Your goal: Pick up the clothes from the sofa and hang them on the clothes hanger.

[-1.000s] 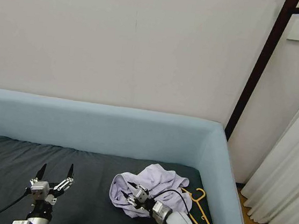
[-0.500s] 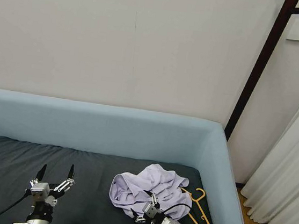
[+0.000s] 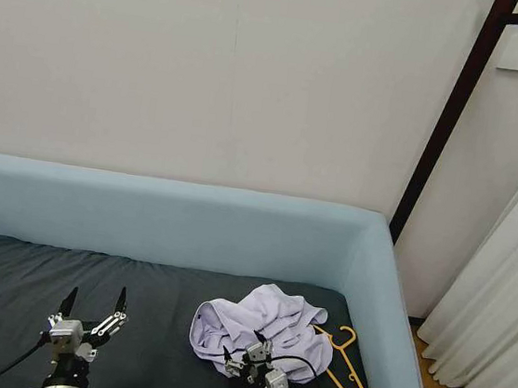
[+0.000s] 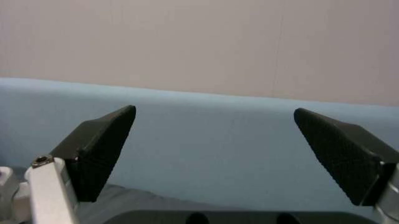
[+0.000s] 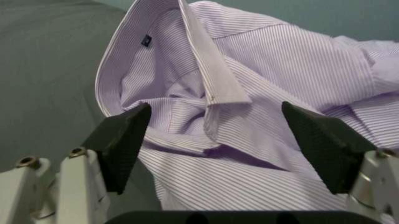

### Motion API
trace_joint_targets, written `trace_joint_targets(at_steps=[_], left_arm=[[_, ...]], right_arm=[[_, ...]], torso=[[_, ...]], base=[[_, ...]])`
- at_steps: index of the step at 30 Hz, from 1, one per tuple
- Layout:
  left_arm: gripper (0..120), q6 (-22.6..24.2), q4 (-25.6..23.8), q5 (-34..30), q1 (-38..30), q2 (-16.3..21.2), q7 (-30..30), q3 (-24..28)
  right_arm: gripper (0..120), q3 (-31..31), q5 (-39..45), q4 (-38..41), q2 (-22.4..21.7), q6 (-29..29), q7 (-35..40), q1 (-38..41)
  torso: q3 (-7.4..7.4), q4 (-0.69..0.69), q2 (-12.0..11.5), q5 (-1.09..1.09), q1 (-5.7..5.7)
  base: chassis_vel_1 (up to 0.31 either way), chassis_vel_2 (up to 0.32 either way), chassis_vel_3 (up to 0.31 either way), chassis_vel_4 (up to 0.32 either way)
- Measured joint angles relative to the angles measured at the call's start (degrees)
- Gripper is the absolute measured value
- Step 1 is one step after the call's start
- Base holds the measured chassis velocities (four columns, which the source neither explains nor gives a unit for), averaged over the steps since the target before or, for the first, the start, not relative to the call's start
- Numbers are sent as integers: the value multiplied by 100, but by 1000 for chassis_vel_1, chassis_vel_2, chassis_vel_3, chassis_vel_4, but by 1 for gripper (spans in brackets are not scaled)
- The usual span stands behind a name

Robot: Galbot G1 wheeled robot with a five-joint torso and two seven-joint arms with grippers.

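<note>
A crumpled lilac striped shirt (image 3: pixel 263 326) lies on the dark seat of the sofa (image 3: pixel 5 287), toward its right end. A yellow clothes hanger (image 3: pixel 351 373) lies flat beside the shirt's right side. My right gripper (image 3: pixel 245 358) stands open at the shirt's near edge; in the right wrist view its fingers (image 5: pixel 124 140) straddle the shirt's collar (image 5: pixel 212 88) from a short way off. My left gripper (image 3: pixel 89 315) is open over the bare seat, well left of the shirt, and faces the sofa's light blue backrest (image 4: pixel 206 140).
The sofa's light blue arm (image 3: pixel 384 330) rises right of the hanger. A plain wall stands behind the backrest. A dark door frame (image 3: pixel 444 131) and white curtains (image 3: pixel 497 324) are at the right.
My right gripper has come down to the shirt's near edge. The shirt has not moved. The left gripper has barely moved.
</note>
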Motion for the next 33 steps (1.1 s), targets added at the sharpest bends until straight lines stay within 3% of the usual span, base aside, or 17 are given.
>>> trace_joint_targets(at_steps=[6,15,23,26,33], left_arm=[[100,0,-21,0,7,-5,-2,-3],[100,0,-52,-3,30,-3,-13,-3],[100,-2,-88,-23,59,20,-19,-16],[100,-6,-88,-25,54,20,-20,-1],[100,-9,-73,-28,30,20,-22,19]], right_arm=[[77,3,-140,-182,172,23,19,13],[44,105,-528,-590,551,31,363,60],[18,160,-836,-637,577,-116,544,57],[3,245,-1207,-688,565,17,470,34],[0,469,-1115,-503,358,352,-113,-11]], torso=[[0,0,0,0,0],[0,0,0,1,0],[0,0,0,0,0],[0,0,0,0,0],[0,0,0,1,0]], base=[[0,0,0,0],[0,0,0,0],[0,0,0,0],[0,0,0,0],[0,0,0,0]])
